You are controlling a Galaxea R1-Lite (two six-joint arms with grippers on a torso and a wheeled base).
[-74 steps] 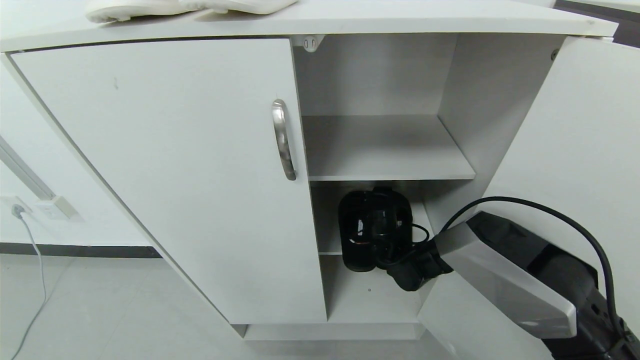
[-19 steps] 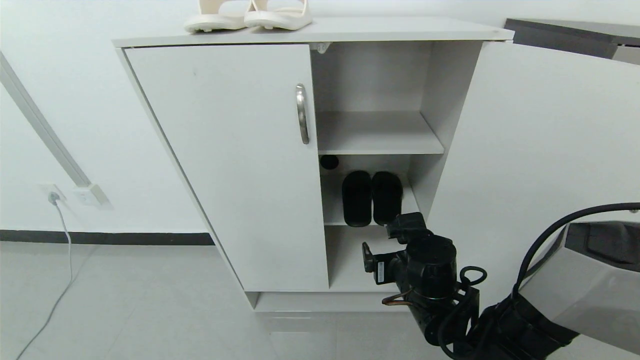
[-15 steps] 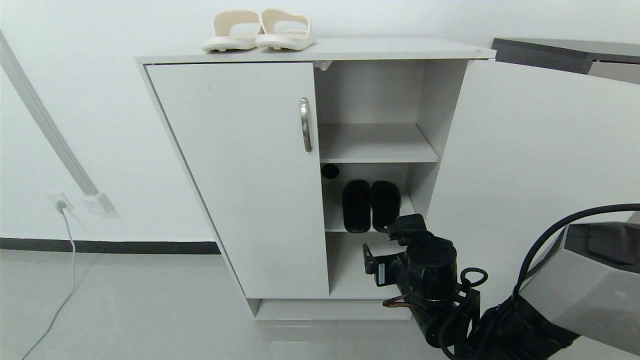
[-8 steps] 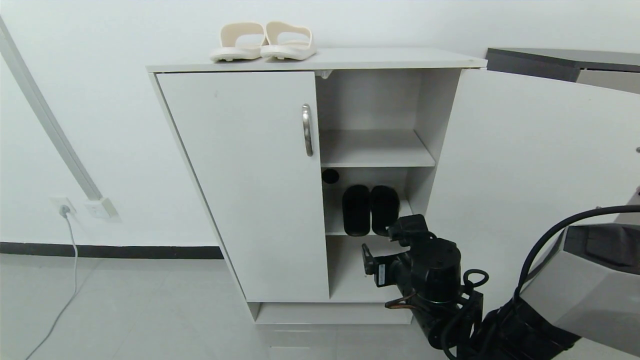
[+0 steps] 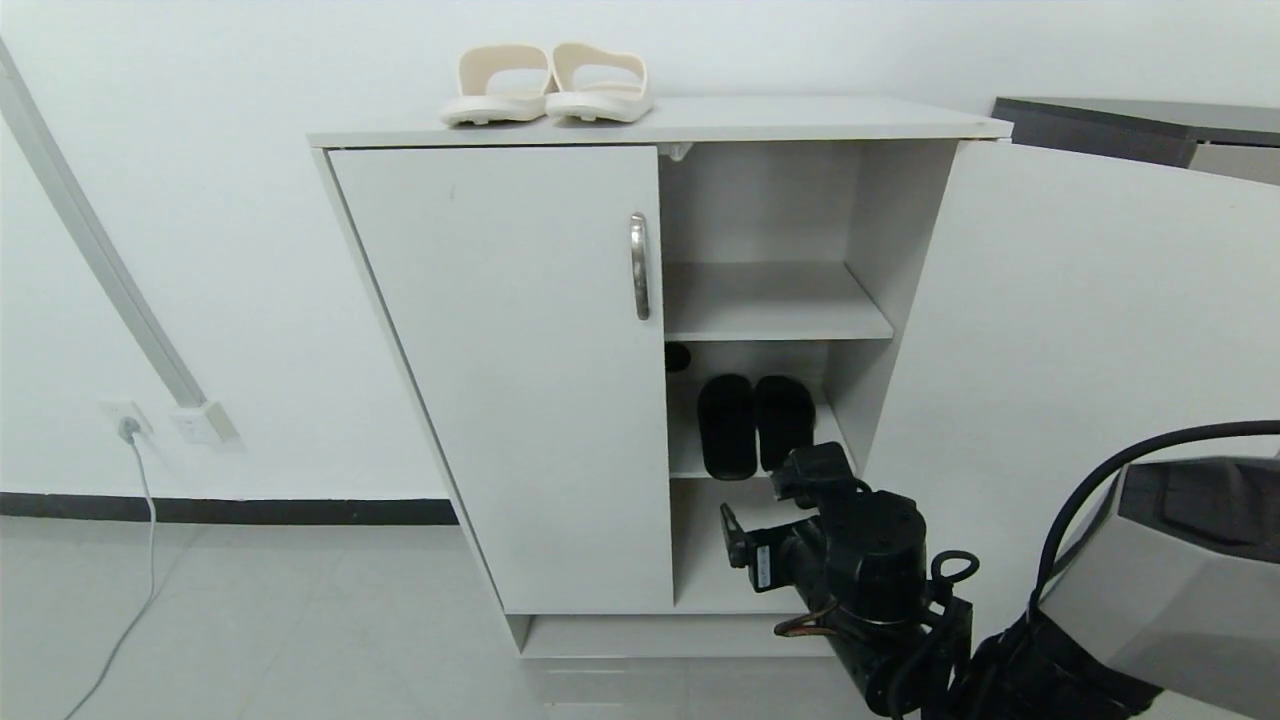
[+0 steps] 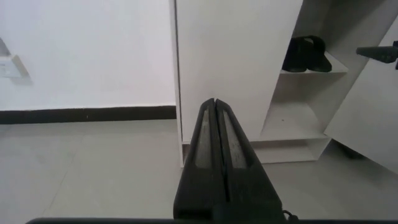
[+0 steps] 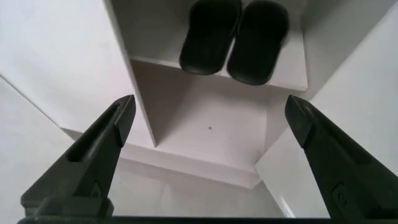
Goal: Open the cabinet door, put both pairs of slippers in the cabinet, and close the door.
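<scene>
A pair of beige slippers lies on top of the white cabinet. A pair of black slippers lies side by side on the middle shelf behind the open right door. My right gripper is open and holds nothing; it hangs just outside the cabinet, in front of and below the black slippers. My left gripper is shut and holds nothing; it hangs low over the floor, pointing at the closed left door.
The left door is closed and has a metal handle. The upper shelf and the bottom compartment are bare. A wall socket with a cable is at the left, and dark furniture stands behind the open door.
Earlier my right gripper was inside the cabinet at the black slippers; now they lie on the shelf and it is outside, open. The head camera has backed away and shifted.
</scene>
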